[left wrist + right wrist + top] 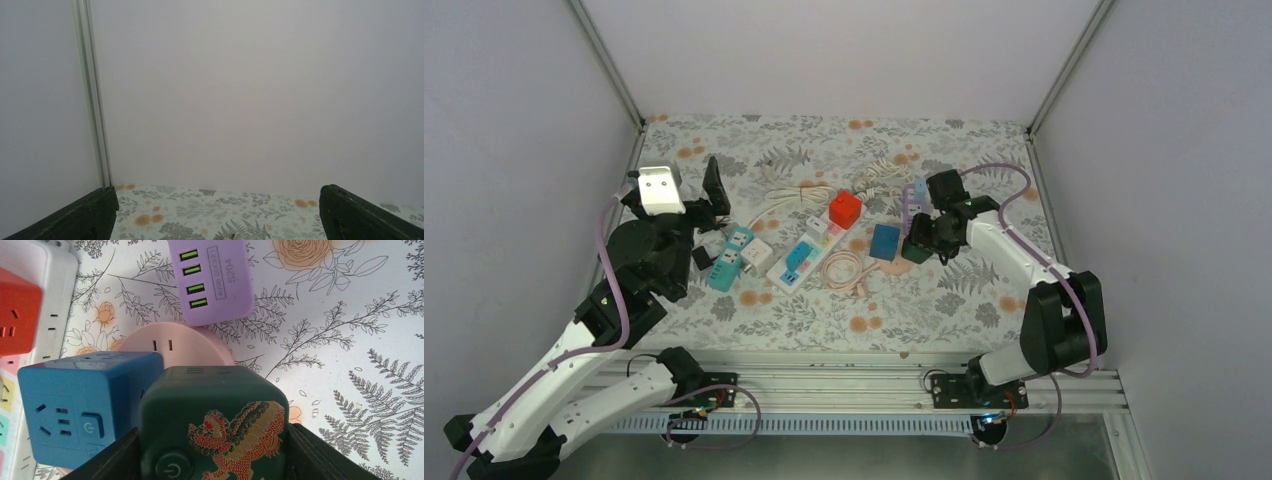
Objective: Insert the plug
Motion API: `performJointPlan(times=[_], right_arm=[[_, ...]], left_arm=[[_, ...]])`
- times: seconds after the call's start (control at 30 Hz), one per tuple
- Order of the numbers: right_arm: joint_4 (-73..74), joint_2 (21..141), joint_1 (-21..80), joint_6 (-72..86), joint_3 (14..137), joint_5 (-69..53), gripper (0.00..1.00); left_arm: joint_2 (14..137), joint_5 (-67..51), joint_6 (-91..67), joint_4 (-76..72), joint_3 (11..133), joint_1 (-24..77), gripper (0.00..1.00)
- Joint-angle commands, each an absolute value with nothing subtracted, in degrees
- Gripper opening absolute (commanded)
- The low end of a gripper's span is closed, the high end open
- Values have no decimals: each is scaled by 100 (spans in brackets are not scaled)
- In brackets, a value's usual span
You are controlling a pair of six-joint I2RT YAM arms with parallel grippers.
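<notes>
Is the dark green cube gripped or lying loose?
Gripped, it seems: in the right wrist view the green cube sits between the right fingers, each against a side. Whether it is lifted, cannot tell.

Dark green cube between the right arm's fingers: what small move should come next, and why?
Probably press the dark green cube straight down into the pink round socket: the right fingers clasp both its sides, and the blue cube sits close beside it, so sliding sideways might knock it.

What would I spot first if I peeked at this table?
A dark green cube socket with a red-and-gold beast painted on it, squeezed between the right arm's fingers, close beside a blue cube. Next, the bright red cube sitting on the white power strip mid-table.
</notes>
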State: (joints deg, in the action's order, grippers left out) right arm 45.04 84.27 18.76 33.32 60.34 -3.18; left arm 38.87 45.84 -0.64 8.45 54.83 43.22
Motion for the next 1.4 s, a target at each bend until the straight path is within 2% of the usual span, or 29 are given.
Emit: performJointPlan(times=[0.0, 0.67, 1.13, 1.37], right_arm=[[4413, 8485, 1942, 3505, 6047, -54, 31], [4815, 8855, 2282, 3744, 6307, 586, 25], [4905, 8865, 2316, 3595, 6408, 481, 26], [5100, 9048, 2468, 3773, 6548, 830, 27]], left_arm=[[3877, 4535, -20, 764, 5449, 4307, 100], [3933, 4527, -4, 795, 5434, 4307, 100], [3985, 4507, -29, 826, 5471, 4307, 100], [3973, 4509, -34, 852, 5485, 4308, 100]])
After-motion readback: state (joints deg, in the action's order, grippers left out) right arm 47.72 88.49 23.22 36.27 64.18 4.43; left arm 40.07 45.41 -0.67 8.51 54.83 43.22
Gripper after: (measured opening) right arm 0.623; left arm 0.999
